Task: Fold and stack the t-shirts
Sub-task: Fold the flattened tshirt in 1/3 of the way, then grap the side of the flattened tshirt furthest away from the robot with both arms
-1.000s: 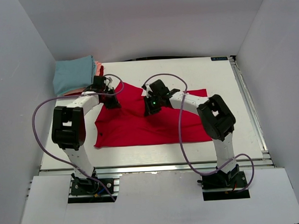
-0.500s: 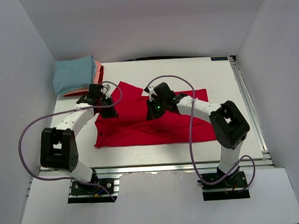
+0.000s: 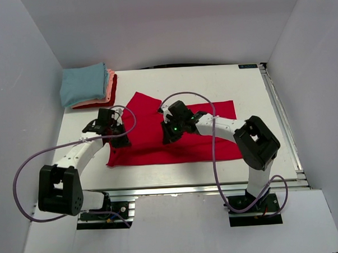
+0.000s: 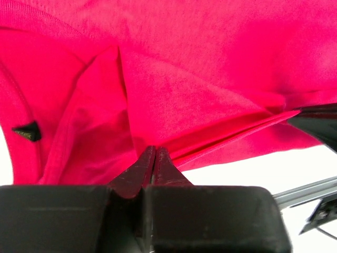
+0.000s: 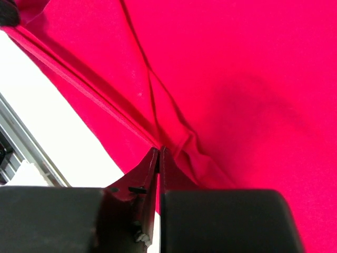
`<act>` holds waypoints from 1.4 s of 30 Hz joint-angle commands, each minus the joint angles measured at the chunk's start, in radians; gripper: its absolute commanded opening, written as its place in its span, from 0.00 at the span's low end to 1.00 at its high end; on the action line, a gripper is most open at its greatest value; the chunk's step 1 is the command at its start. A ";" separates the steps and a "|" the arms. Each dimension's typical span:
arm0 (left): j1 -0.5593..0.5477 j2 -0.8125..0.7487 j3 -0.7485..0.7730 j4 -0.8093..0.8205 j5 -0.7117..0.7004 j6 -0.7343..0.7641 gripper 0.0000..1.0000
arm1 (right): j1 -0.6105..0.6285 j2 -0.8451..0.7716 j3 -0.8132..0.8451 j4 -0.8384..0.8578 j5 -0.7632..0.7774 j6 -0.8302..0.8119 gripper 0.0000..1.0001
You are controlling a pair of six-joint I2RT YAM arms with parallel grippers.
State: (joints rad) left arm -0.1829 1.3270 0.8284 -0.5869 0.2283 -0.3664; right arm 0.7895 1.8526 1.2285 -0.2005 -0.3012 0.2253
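Note:
A bright red t-shirt [image 3: 201, 147] lies spread across the middle of the white table [image 3: 251, 83], partly doubled over on itself. My left gripper [image 3: 120, 141] sits low at the shirt's left side. In the left wrist view its jaws [image 4: 152, 150] are shut on a fold of the red cloth [image 4: 200, 95]. My right gripper [image 3: 168, 136] is over the shirt's middle, and its jaws [image 5: 159, 150] pinch a red crease [image 5: 237, 79]. A stack of folded t-shirts [image 3: 88, 85], light blue over salmon-pink and red, rests at the far left corner.
White walls close in the table on the left, back and right. A metal rail [image 3: 177, 186] runs along the near edge, with both arm bases on its near side. Purple cables loop from each arm above the cloth.
Both grippers have moved toward the near edge, drawing the shirt's far layer over the rest. The left arm has risen a little, its elbow swinging out to the left.

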 commanded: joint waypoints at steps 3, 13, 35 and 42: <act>-0.003 -0.031 -0.014 -0.019 -0.029 -0.003 0.40 | 0.022 -0.006 -0.007 0.004 0.011 -0.021 0.23; -0.003 0.061 0.132 -0.010 -0.063 -0.003 0.45 | 0.027 -0.010 0.054 -0.036 0.023 -0.029 0.58; 0.010 0.778 1.165 -0.161 -0.302 0.038 0.55 | -0.521 -0.030 0.339 -0.235 0.373 -0.103 0.81; 0.013 1.001 1.377 -0.113 -0.310 0.046 0.68 | -0.608 0.193 0.529 -0.241 0.373 -0.089 0.89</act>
State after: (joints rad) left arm -0.1776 2.2993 2.1521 -0.6834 -0.0628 -0.3363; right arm 0.1993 1.9930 1.6737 -0.4156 0.0654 0.1448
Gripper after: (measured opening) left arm 0.673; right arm 0.894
